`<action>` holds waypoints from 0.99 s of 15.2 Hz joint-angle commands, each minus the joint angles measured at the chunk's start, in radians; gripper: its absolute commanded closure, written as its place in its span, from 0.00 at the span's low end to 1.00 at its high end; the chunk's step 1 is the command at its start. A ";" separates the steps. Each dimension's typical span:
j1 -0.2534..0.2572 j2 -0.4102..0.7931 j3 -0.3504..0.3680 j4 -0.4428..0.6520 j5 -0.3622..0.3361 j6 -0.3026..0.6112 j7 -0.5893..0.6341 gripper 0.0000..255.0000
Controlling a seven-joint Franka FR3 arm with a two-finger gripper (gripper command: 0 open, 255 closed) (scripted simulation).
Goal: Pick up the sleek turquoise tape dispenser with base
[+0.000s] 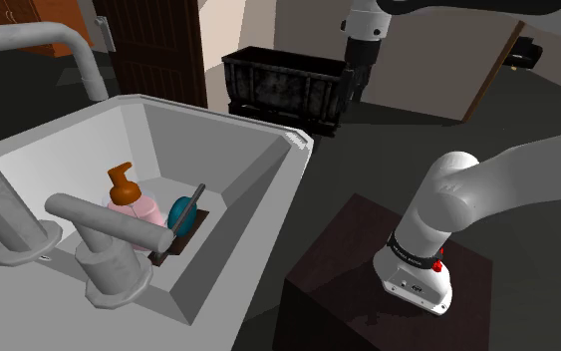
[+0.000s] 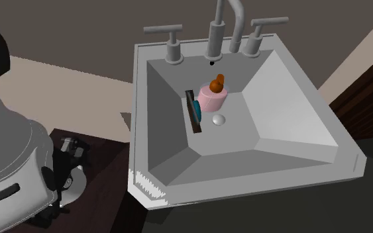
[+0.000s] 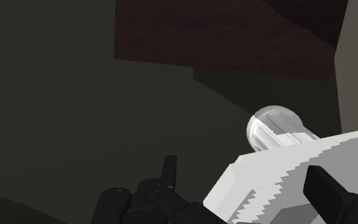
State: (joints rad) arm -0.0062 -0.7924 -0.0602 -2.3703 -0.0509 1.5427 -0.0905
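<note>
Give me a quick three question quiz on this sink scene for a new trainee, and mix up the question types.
1. True or false: the turquoise tape dispenser lies inside the sink basin.
2. What stands right beside the dispenser? A) a pink soap bottle with an orange pump; B) a coffee mug; C) a yellow sponge.
3. Fill the gap: in the wrist view, the fingers of the gripper stand ____, holding nothing.

Key: 1 true; 2 A; 3 apart (open).
</note>
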 commanded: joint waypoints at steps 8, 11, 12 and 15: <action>-0.004 -0.042 0.204 -0.094 0.140 0.066 0.344 0.00; -0.006 -0.024 0.297 -0.105 0.201 0.105 0.491 0.00; -0.008 -0.013 0.328 -0.105 0.220 0.120 0.540 0.00; -0.019 0.034 0.424 -0.093 0.271 0.168 0.686 0.00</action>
State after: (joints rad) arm -0.0222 -0.7756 0.3278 -2.4616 0.1996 1.6863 0.5394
